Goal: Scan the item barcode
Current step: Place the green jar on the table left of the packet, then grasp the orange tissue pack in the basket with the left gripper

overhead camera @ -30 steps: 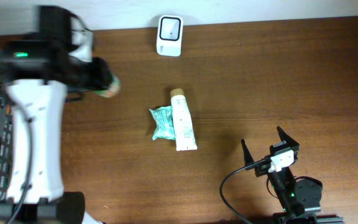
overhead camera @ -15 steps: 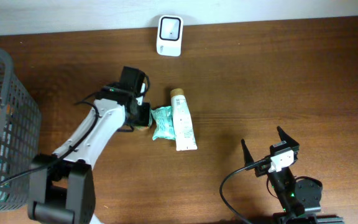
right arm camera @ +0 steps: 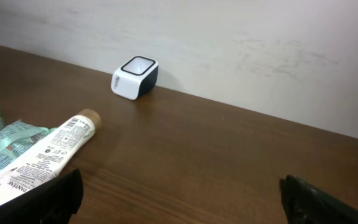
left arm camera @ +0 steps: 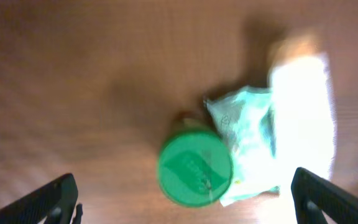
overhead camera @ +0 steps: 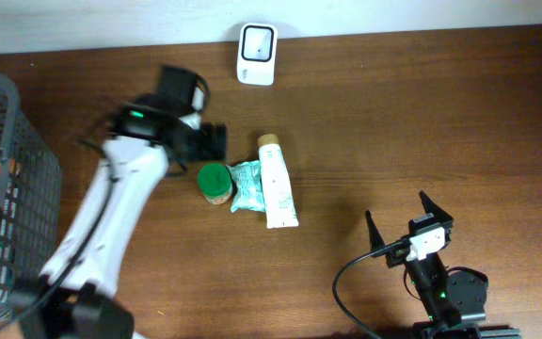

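A green-lidded jar (overhead camera: 215, 184) stands upright on the table, touching a mint-green packet (overhead camera: 247, 185), with a white tube (overhead camera: 277, 184) lying on the packet's other side. My left gripper (overhead camera: 213, 143) hovers open just behind and above the jar; in the left wrist view the lid (left arm camera: 195, 168) shows between my wide-spread fingers (left arm camera: 58, 199), blurred and untouched. The white barcode scanner (overhead camera: 257, 42) sits at the table's far edge. My right gripper (overhead camera: 396, 209) rests open near the front right, holding nothing. It faces the scanner (right arm camera: 135, 77) and tube (right arm camera: 42, 158).
A grey wire basket (overhead camera: 12, 151) with more items stands at the left edge. A black cable (overhead camera: 346, 282) loops by the right arm's base. A pale wall runs behind the scanner.
My left arm swung from the basket to the table with the green-lidded jar, set it down beside the packet, opened its jaws and drew back upward. The right arm has stayed still.
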`<state>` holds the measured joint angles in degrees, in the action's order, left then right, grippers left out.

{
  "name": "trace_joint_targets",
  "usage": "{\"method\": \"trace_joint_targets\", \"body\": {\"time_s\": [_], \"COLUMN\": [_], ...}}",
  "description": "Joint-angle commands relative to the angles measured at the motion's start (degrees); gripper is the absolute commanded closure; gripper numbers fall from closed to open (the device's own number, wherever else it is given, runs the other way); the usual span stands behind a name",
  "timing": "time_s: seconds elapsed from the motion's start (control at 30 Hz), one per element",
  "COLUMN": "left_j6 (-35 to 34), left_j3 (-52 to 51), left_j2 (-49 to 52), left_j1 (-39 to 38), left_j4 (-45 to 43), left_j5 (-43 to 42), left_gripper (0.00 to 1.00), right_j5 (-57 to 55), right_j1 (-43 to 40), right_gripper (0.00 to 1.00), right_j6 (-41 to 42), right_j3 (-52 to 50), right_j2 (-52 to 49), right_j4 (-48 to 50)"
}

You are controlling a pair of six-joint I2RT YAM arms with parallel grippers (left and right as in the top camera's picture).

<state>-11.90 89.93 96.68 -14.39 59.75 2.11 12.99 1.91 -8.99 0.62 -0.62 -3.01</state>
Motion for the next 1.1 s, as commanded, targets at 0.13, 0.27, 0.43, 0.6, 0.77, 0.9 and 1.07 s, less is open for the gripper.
{"method": "trace_joint_targets", "body": {"time_s": [0.13,0.27,0.43,0.6,0.77,0.9,1.07], "left_j6": [4.3,3.2,3.1,16.9,32.5,40.9,48.0], "left_j3": [20.7,20.6,17.4,10.1,5.7,5.7,5.7], "left_j2": [-8.0,-5.2,2.4,7.3,14.8,20.9,25.6], "left_j1": [25.1,42.1,54.6,56.5,56.5,56.1,55.0], "left_j4": [5.3,3.4,1.9,-4.7,-13.7,-15.3,-19.6], "left_j5": [8.3,8.2,6.6,4.5,-3.0,-3.5,-3.4], "left_gripper": [0.01,0.05,0.08,0.09,0.06,0.07,0.12], "right_j5": [0.1,0.1,0.1,0.1,0.1,0.1,0.1], "right_j1": [0.4,0.4,0.4,0.4,0.4,0.4,0.4], "right_gripper": [0.02,0.02,0.02,0.02,0.02,0.02,0.02], "right_j6": [0.2,0.2,0.2,0.2,0.2,0.2,0.2], "right_j3": [-0.3,-0.3,-0.3,-0.3,-0.3,-0.3,-0.3], "right_j2": [0.4,0.4,0.4,0.4,0.4,0.4,0.4], "right_j4": [-0.2,-0.2,-0.2,-0.2,-0.2,-0.2,-0.2]}}
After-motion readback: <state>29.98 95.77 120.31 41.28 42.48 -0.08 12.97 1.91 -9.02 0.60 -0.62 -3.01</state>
